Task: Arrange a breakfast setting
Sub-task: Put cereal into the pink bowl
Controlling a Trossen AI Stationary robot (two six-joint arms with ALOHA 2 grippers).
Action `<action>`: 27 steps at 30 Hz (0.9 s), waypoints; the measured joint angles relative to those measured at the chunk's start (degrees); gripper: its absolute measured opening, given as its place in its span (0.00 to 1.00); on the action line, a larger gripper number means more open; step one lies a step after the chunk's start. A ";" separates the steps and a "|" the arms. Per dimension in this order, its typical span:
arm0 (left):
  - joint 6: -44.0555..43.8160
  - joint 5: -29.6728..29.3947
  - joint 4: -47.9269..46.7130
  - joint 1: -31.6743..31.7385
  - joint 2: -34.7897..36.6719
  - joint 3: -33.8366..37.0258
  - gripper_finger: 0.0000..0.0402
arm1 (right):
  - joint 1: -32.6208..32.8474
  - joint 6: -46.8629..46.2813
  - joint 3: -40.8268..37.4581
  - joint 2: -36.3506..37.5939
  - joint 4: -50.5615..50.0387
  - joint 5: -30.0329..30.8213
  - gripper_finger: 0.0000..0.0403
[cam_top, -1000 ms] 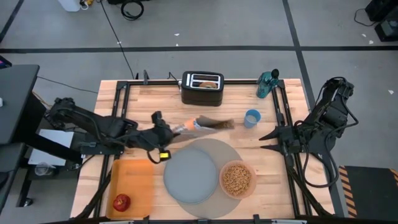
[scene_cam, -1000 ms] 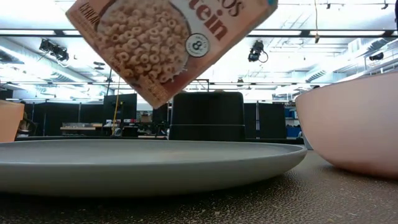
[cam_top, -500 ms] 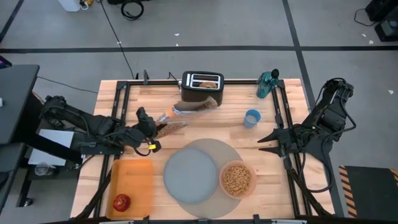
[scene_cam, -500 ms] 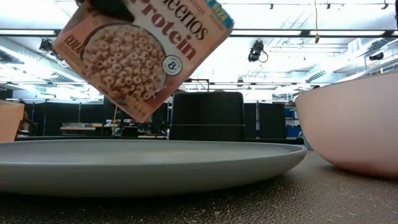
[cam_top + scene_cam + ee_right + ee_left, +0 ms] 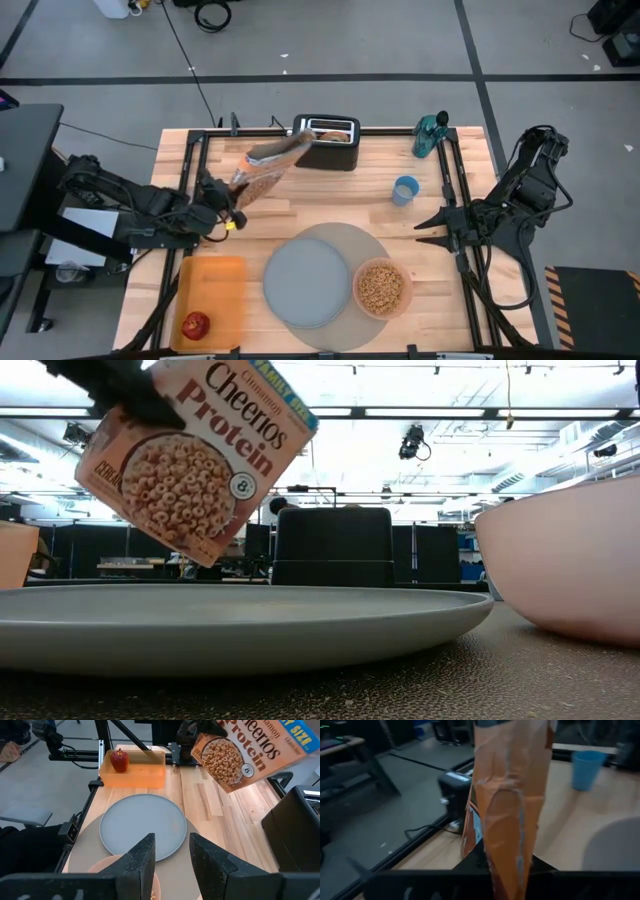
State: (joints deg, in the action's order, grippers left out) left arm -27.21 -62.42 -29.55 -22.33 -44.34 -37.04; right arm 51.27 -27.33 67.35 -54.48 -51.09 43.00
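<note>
My left claw (image 5: 228,195) is clamped on the cereal box (image 5: 265,168), which I hold tilted in the air over the bench (image 5: 440,300) at about ten o'clock from the plate (image 5: 306,282), with its upper end close to the toaster (image 5: 325,142) at the twelve o'clock edge. My right claw (image 5: 424,228) waits at three o'clock, fingers a little apart and holding nothing. The setting sits at six o'clock: the plate lies on the round mat (image 5: 372,243), and the pink bowl (image 5: 380,288), holding cereal, rests at the mat's four o'clock edge. The apple (image 5: 195,324) lies on the orange tray (image 5: 215,285) at eight o'clock, not yet brought over. The blue cup (image 5: 405,190) stands near two o'clock. I judge the main risks to be these: the box's side looks crumpled where I squeeze it in my wrist view, so it could slip or buckle; tilted as it is, cereal could spill if its top is open; and a careless swing could knock its far end against the toaster. Setting it down crooked would likely tip it.
</note>
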 joint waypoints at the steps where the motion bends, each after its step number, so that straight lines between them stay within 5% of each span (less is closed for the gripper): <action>1: -0.59 -1.22 0.00 0.03 0.87 0.87 0.03 | 0.00 0.00 0.00 0.00 0.00 0.00 0.32; 8: -2.33 -7.68 -0.26 0.42 7.43 6.24 0.03 | 0.00 0.05 0.00 -0.92 0.00 0.00 0.32; 19: -1.54 -8.35 0.09 9.86 19.58 13.73 0.03 | -0.48 3.21 0.00 -1.90 0.00 2.98 0.32; 27: 9.91 -9.31 15.60 16.26 22.41 17.20 0.03 | -1.29 5.31 0.00 -1.90 0.02 3.89 0.32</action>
State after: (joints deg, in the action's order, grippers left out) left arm -17.29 -71.73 -13.96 -6.08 -21.93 -19.84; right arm 49.98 -22.02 67.35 -56.38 -51.07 46.89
